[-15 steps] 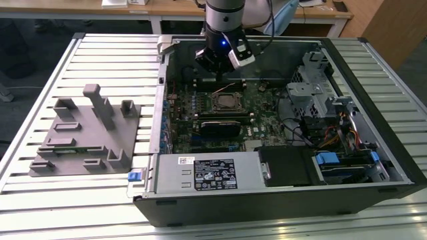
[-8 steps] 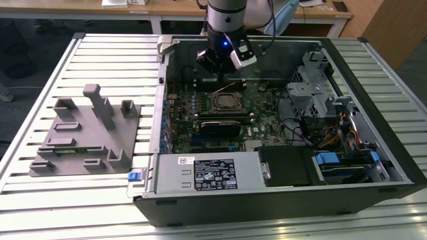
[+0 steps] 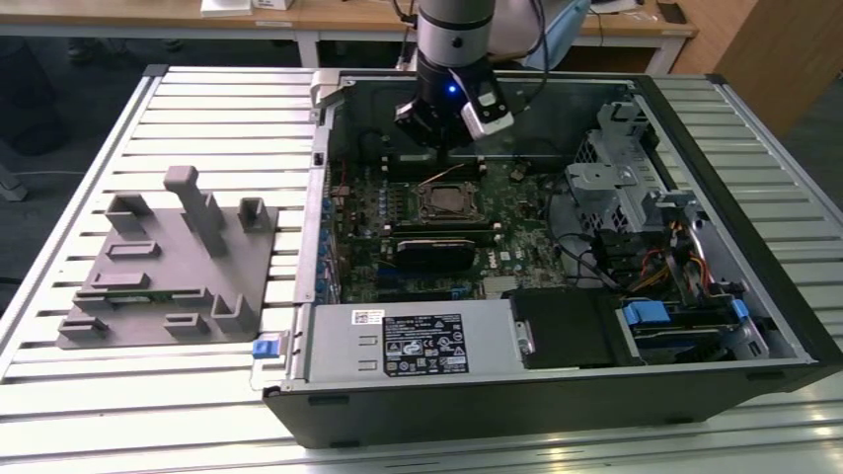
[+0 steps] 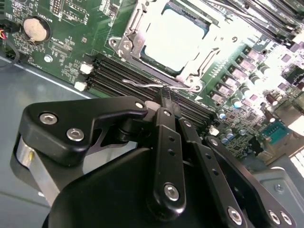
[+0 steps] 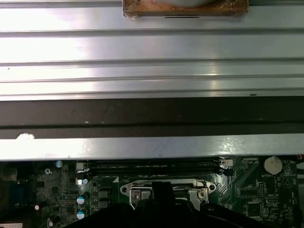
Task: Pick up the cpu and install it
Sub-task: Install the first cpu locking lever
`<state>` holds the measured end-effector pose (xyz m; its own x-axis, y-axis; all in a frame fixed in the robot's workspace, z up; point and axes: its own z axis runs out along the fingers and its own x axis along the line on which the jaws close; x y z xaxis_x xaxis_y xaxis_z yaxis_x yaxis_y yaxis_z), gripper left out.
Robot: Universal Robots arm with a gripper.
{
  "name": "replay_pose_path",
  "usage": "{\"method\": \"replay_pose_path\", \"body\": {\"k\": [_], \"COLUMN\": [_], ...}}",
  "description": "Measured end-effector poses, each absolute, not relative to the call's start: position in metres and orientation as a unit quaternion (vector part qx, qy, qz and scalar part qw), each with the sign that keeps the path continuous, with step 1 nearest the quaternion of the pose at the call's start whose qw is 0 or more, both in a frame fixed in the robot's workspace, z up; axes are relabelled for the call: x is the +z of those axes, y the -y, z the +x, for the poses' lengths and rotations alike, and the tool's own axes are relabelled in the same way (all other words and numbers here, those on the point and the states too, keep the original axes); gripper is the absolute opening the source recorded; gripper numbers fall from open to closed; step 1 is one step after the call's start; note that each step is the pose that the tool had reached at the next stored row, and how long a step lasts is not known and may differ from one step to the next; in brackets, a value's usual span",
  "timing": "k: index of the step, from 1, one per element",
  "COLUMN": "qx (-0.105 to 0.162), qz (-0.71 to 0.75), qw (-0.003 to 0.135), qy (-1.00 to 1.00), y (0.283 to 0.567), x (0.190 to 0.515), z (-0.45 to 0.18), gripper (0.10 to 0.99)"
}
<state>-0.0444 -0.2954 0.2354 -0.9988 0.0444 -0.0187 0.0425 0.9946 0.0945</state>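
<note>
over mobo socket [image 4: 166,45] | cpu [image 4: 175,40] seated in frame | fingers [image 4: 166,102] pressed together, holding nothing, tip by lever wire

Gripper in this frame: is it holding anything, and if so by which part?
Nothing appears held. In the second wrist view the gripper sits closed and empty beside the socket's thin wire lever, while the cpu already lies in the socket frame.

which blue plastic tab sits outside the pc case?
The blue tab on the slatted table, by the case's near corner on the exterior view's left. The other blue tabs sit inside the case, on the drive bays.
</note>
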Motion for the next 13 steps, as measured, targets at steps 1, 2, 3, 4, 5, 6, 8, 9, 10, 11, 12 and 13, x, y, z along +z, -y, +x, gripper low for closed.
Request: {"method": "replay_pose_path", "body": {"k": [1, 2, 3, 4, 5, 6, 8, 9, 10, 11, 12, 13], "qx": [0.047, 0.047, 0.047, 0.047, 0.047, 0.047, 0.046, 0.045, 0.045, 0.045, 0.045, 0.045], "qz": [0.022, 0.022, 0.022, 0.022, 0.022, 0.022, 0.022, 0.022, 0.022, 0.022, 0.022, 0.022], "qw": [0.010, 0.010, 0.010, 0.010, 0.010, 0.010, 0.010, 0.010, 0.010, 0.010, 0.010, 0.010], "qy": [-0.999, -0.999, -0.999, -0.999, -0.999, -0.999, -0.999, -0.999, -0.999, -0.999, -0.999, -0.999], "y": [0.2954, 0.2954, 0.2954, 0.2954, 0.2954, 0.2952, 0.2943, 0.2940, 0.2939, 0.2938, 0.2938, 0.2938], "x": [0.2350, 0.2346, 0.2343, 0.2340, 0.2337, 0.2332, 0.2323, 0.2318, 0.2316, 0.2316, 0.2316, 0.2316], "z": [-0.0439, -0.0434, -0.0431, -0.0428, -0.0426, -0.0424, -0.0423, -0.0423, -0.0422, -0.0422, -0.0422, -0.0423], "gripper": [0.118, 0.118, 0.118, 0.118, 0.118, 0.118, 0.118, 0.118, 0.118, 0.118, 0.118, 0.118]}}
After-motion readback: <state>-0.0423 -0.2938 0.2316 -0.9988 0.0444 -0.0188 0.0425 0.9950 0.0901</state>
